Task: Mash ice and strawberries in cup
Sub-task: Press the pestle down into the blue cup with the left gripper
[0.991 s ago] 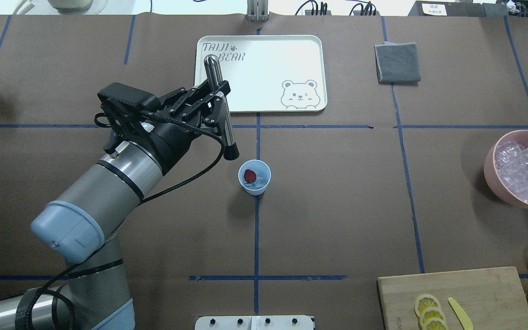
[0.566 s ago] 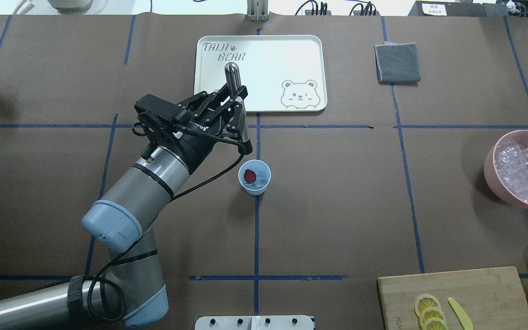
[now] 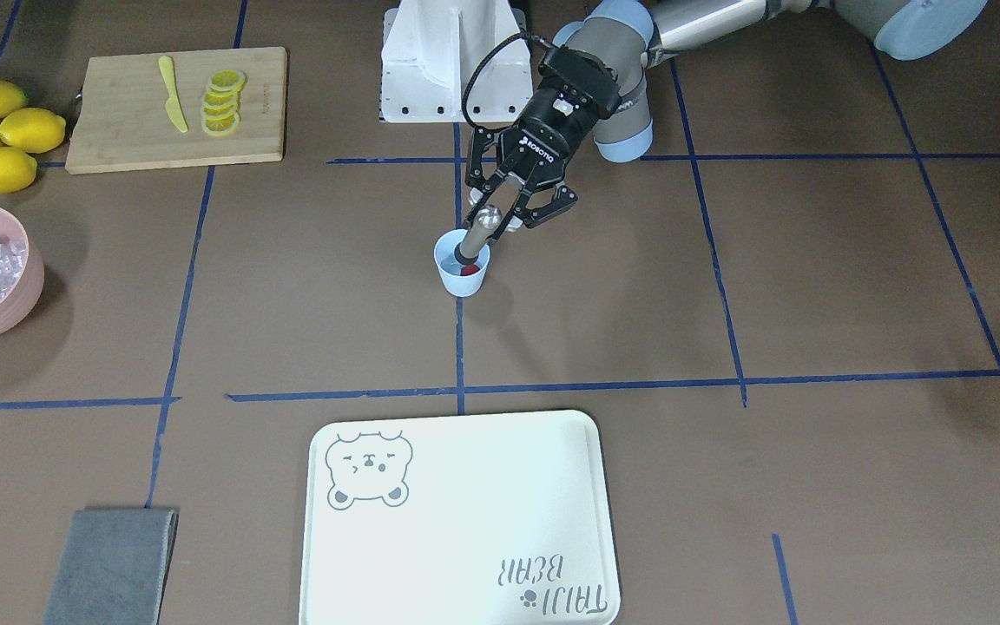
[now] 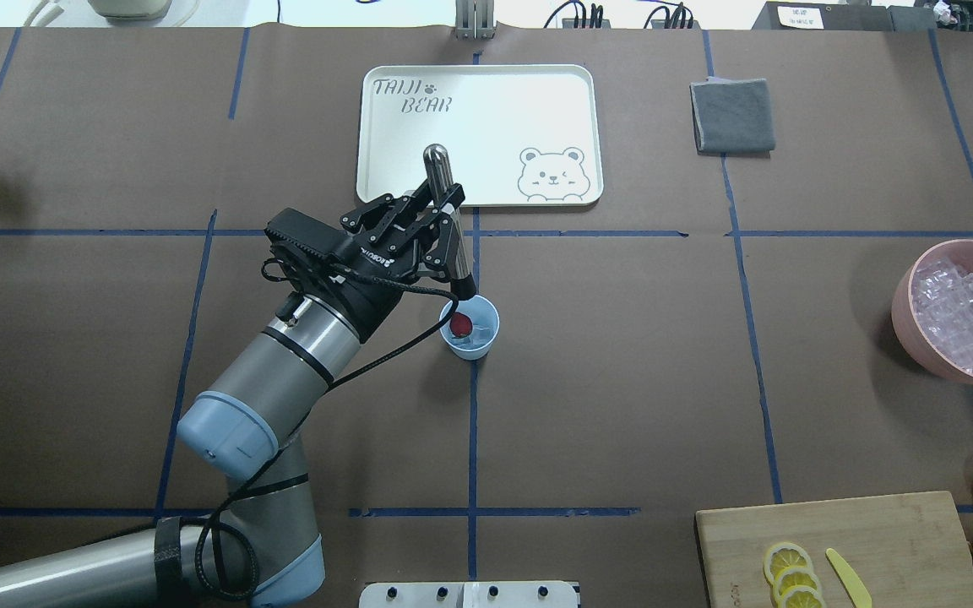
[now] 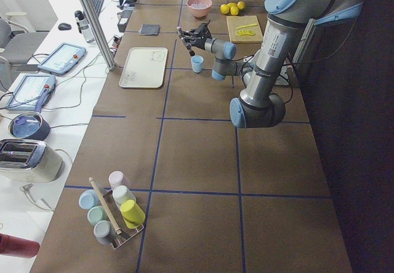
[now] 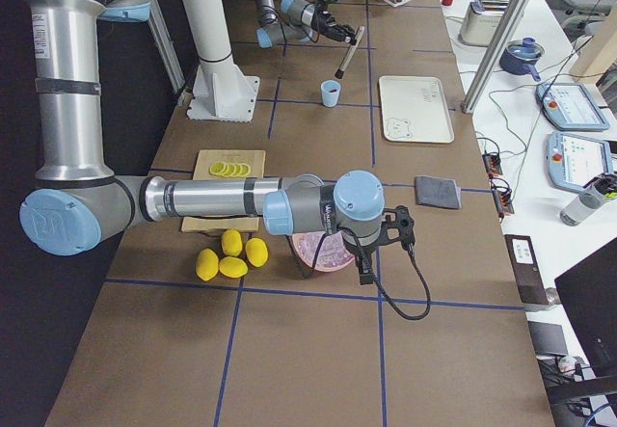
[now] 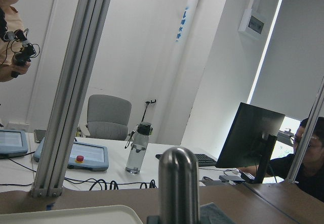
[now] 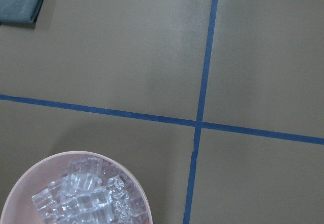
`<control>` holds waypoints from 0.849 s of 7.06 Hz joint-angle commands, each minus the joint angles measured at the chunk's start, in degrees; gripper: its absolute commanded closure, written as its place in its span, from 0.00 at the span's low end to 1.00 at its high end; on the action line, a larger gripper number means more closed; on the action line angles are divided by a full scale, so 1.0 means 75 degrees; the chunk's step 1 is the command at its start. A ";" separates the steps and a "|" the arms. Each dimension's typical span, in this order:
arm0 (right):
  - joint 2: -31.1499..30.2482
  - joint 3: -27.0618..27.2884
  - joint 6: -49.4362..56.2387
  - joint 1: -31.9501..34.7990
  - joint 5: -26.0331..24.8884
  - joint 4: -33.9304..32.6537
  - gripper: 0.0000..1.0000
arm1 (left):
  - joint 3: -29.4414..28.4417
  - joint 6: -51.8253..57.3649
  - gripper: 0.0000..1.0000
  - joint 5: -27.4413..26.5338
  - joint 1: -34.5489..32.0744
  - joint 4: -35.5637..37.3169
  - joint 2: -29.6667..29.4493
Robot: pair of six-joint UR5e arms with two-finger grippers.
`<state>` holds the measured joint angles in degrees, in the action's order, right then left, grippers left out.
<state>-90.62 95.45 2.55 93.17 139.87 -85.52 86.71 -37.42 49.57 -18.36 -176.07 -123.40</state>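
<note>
Firmly, the ROBOTIQ-marked left hand [image 4: 446, 221] is clamped on a steel muddler [image 4: 436, 169], its tip in the blue cup [image 3: 463, 282] mid-tabletop [image 4: 622, 380] above strawberry [image 4: 460, 323] and ice [image 4: 476, 338], the "TAIJI BEAR" tray [image 4: 495, 118] at the cup's 12 o'clock; the right hand [image 6: 366, 268] is wide open.

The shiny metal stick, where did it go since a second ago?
The left end effector carried the metal masher to the right and a little back toward the robot. In the overhead view its black tip now sits at the rim of the cup. It stays gripped. The cup, strawberry, ice and tray did not move.
</note>
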 commanded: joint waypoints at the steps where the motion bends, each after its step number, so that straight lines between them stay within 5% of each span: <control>1: 0.0000 0.0001 0.0000 0.0000 0.0006 0.0000 0.00 | -0.0123 0.0032 1.00 -0.0140 0.0151 -0.0043 -0.0023; 6: -0.0011 -0.0035 0.0000 0.0000 -0.0005 0.0000 0.00 | -0.0943 0.0032 1.00 -0.0211 0.0187 -0.0500 -0.0257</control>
<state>-90.69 95.25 2.55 93.16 139.86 -85.52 80.75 -37.18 48.04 -16.97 -179.13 -125.22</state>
